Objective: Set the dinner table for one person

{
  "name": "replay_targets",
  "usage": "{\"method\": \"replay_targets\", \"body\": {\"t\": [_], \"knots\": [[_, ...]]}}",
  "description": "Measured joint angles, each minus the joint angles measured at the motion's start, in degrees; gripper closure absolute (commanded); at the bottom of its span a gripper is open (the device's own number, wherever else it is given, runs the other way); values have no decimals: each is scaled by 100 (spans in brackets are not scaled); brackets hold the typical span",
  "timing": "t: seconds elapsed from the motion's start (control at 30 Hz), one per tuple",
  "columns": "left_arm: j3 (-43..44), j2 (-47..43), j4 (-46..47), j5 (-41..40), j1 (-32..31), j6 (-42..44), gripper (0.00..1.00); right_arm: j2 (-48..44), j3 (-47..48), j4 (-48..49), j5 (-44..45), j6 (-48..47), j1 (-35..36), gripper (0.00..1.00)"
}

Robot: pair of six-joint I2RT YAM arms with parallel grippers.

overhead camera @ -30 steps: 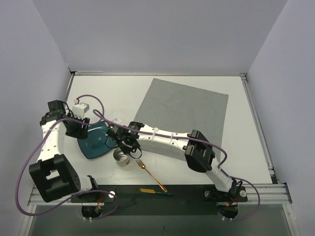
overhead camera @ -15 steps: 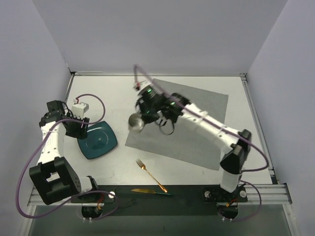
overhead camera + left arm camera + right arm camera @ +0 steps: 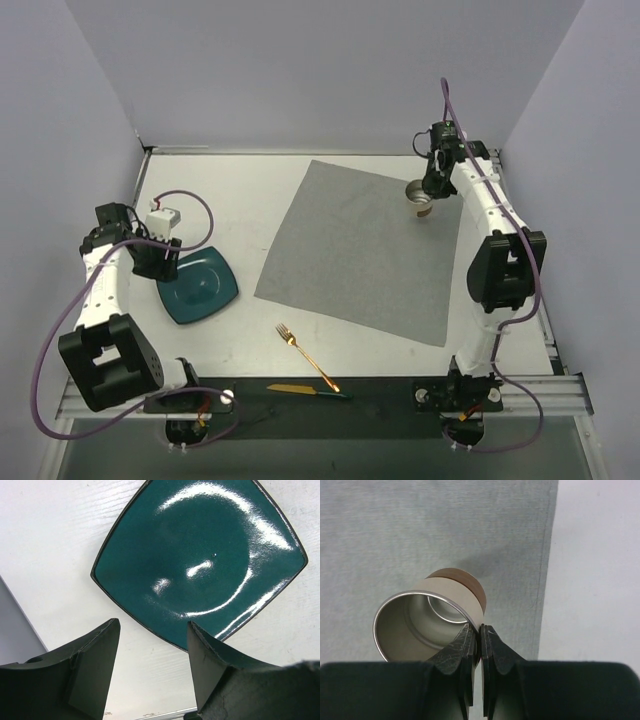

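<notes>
My right gripper is shut on the rim of a beige metal cup with a brown base. It holds the cup over the far right corner of the grey placemat. In the right wrist view the gripper pinches the wall of the cup. My left gripper is open and empty at the left edge of the teal square plate; it also shows in the left wrist view by the plate. A gold fork and a knife lie near the white dinner table's front edge.
A small white block with a cable is mounted on my left gripper. The table's metal rails run along the right and front edges. A black strip lies along the front.
My right arm has carried the cup from beside the plate, across the placemat, to its far right corner. The left arm has not moved.
</notes>
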Motion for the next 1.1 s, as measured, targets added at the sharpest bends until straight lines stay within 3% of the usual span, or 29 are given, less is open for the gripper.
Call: {"method": "replay_targets", "body": {"t": [0.3,0.57,0.77,1.03,1.1], "knots": [[68,179,9,-11,0,-2,34,1038,431,-107,-278,-15,-664,100],[72,352,22,-26,0,-13,34,1088,367,-105,-538,63,-785,100],[83,428,55,-26,0,-28,34,1023,-380,175,-695,129,-990,100],[83,468,81,-22,0,-44,34,909,-608,527,-800,133,-1115,100],[83,468,94,-24,0,-44,34,852,-686,581,-728,133,-1082,87]]}}
